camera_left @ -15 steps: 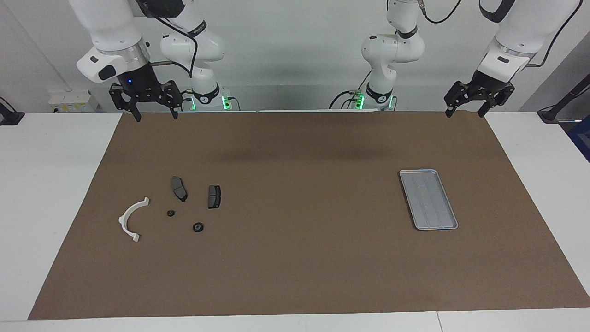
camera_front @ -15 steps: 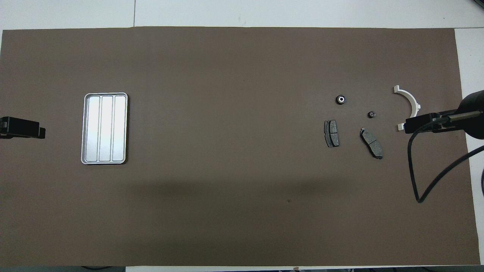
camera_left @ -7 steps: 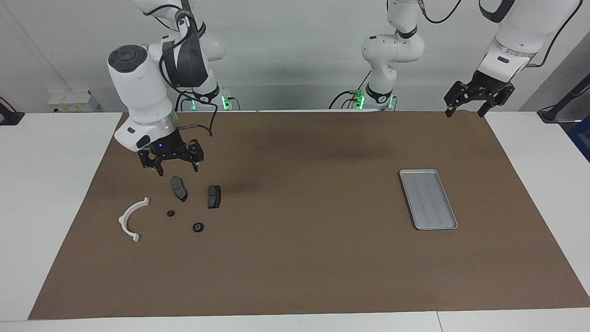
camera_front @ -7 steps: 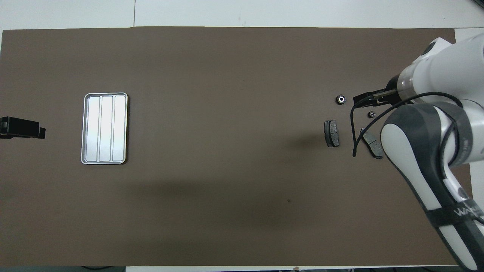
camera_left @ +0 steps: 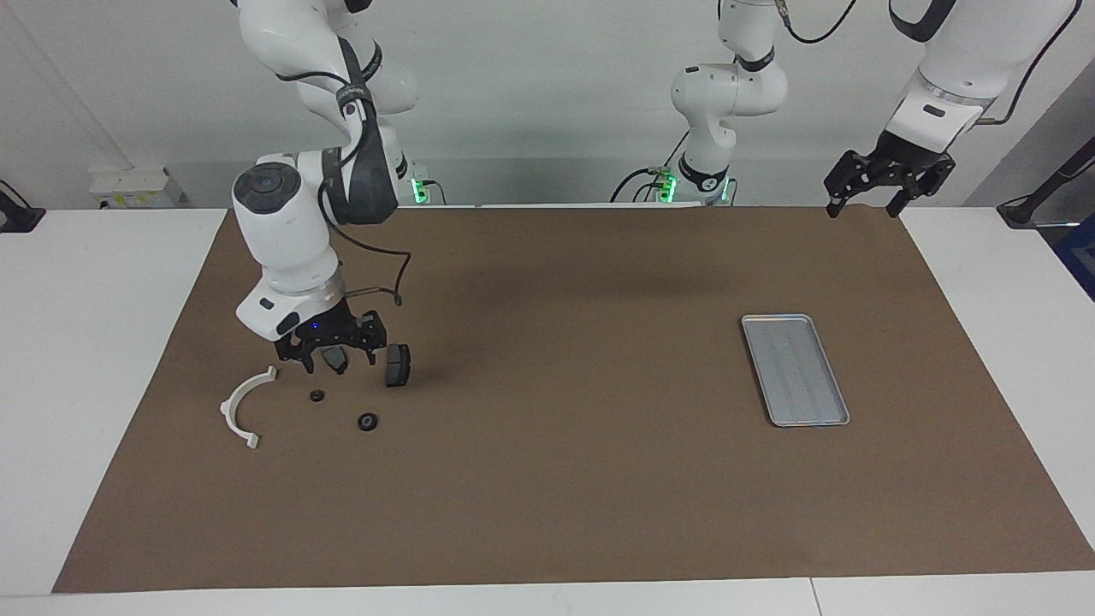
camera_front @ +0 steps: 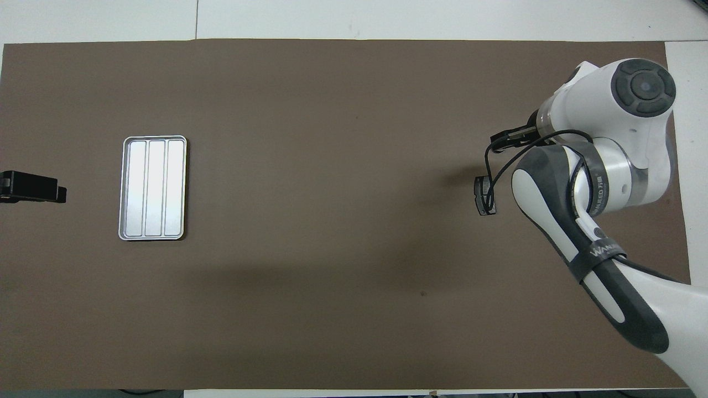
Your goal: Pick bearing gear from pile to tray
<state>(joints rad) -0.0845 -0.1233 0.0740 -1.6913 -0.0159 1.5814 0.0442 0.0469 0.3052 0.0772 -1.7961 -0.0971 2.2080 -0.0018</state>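
Seen from overhead, the right arm (camera_front: 586, 166) hides most of the pile; one brake pad (camera_front: 482, 196) shows beside it, partly crossed by a cable (camera_front: 489, 177).

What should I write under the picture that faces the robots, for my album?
Right gripper hangs open over the scattered parts by a brake pad; left gripper waits open, tray empty.

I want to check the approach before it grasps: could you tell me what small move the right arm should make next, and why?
Probably shift the right claw down over a small black round piece. The open claw hangs about over a round piece, not a brake pad, and the tray holds nothing. The left claw waits, open.
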